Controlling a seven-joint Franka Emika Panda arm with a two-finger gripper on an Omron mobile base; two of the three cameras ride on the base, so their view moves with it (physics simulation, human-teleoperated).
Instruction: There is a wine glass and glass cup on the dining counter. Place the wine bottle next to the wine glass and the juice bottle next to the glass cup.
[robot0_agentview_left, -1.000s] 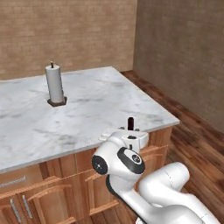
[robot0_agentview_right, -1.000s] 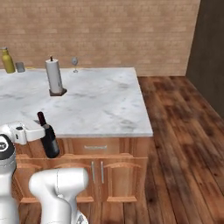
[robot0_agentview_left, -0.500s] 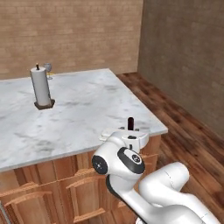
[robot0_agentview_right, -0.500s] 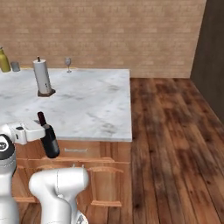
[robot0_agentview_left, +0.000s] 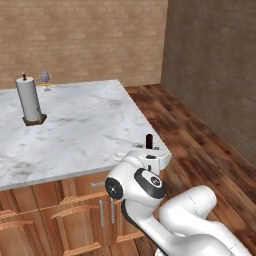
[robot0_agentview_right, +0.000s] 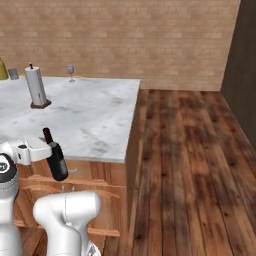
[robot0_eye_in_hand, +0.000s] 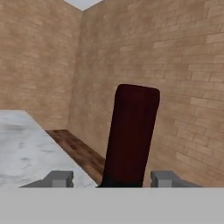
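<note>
I see my gripper (robot0_agentview_right: 47, 152) clenched around the wine bottle (robot0_agentview_right: 55, 155), held upright off the near edge of the dining counter (robot0_agentview_right: 95, 117); the wine glass (robot0_agentview_right: 70, 71) stands at the counter's far edge.

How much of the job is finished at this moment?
Done: the juice bottle placed next to the glass cup. In hand: the wine bottle, held by the gripper off the dining counter. Left: set it beside the wine glass at the far edge.
</note>
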